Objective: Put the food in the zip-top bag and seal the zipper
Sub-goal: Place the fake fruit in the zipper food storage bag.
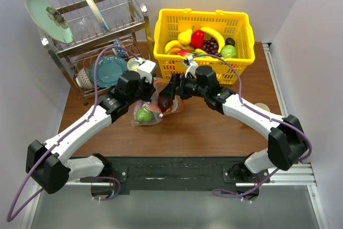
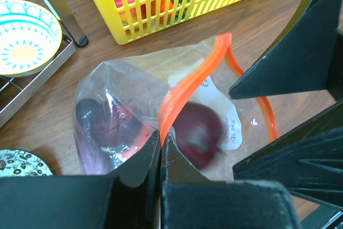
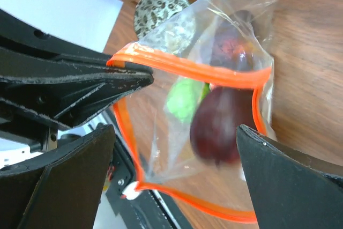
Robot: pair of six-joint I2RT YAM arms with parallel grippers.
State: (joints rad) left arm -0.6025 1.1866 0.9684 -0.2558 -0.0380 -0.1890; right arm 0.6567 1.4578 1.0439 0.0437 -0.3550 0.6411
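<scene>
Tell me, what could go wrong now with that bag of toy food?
The left end effector pinches only one spot of the zipper, so the bag could slip free and sag. The dark purple piece sits near the open mouth; it might roll out or block sealing.

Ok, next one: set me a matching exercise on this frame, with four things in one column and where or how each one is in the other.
Things
1. left gripper
2. right gripper
3. round green piece
4. yellow basket

States
A. open, fingers spread in front of the mouth of the zip-top bag
B. full of fruit, beyond both grippers
C. shut on the zipper
D. inside the zip-top bag

Pairs: 1-C, 2-A, 3-D, 4-B
</scene>
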